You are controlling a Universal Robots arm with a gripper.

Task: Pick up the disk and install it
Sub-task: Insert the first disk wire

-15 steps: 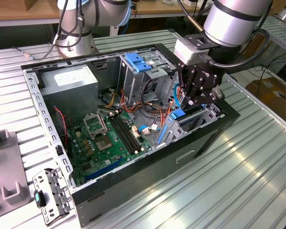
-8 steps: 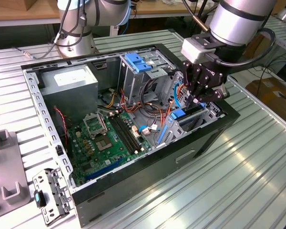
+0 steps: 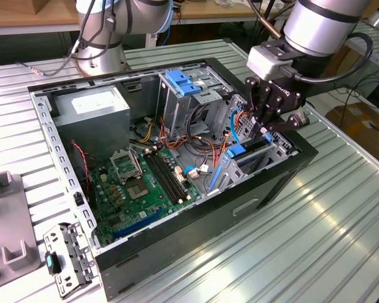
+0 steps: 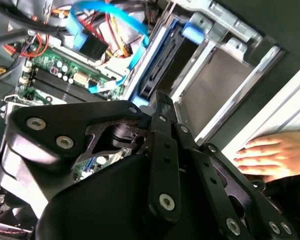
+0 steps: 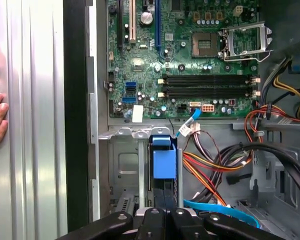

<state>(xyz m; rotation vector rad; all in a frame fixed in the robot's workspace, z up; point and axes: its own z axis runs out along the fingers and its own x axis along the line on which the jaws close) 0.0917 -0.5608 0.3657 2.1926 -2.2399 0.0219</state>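
At the case's corner toward the exterior view's right, the gripper [image 3: 266, 131] points straight down, its fingers drawn close together at the top edge of the disk [image 3: 252, 150]; the disk stands on its long edge, partly down in the metal drive bay [image 5: 121, 165] beside the case wall; only its thin side shows, a dark flat slab edged by a blue plastic frame, with a squarish blue tab [image 5: 164, 162] at the end that faces the motherboard [image 3: 139, 183]; in the second wrist view the same blue-edged slab [image 4: 157, 70] sits in the bay's slot just past the black linkage; inward lie bundled red, yellow and black wires and a flat blue cable [image 4: 105, 15] — near the disk, not touching it that I can tell; the open computer case [image 3: 177, 252] lies on a ribbed metal table [image 3: 316, 233]; a person's hand [image 4: 270, 155] rests on the table just outside the case wall — well apart from the gripper.
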